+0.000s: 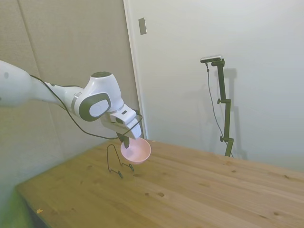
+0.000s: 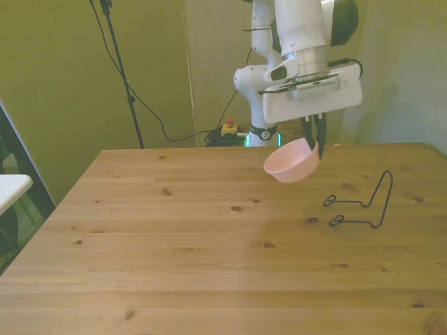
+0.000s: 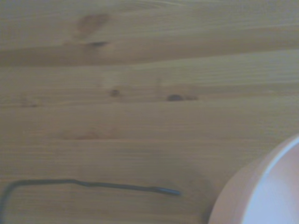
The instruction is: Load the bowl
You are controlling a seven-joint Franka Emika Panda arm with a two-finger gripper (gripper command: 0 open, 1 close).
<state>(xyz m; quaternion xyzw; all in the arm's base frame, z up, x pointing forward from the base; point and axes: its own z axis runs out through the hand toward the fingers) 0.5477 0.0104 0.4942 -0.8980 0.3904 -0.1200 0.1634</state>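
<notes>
Hand (image 2: 314, 137) grips bowl (image 2: 292, 162) aloft; only wrist view blurs wire stand (image 3: 88, 185).

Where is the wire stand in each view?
Side view: wire stand on the table, just left of the held bowl.
Front view: stand at the front view's right, below the bowl.
Wrist view: one wire foot shows near the bowl's rim.
Shared landmark: the bowl.

White arm raised above the table, claw (image 2: 315, 137) downward, fingers pinched together.
</notes>
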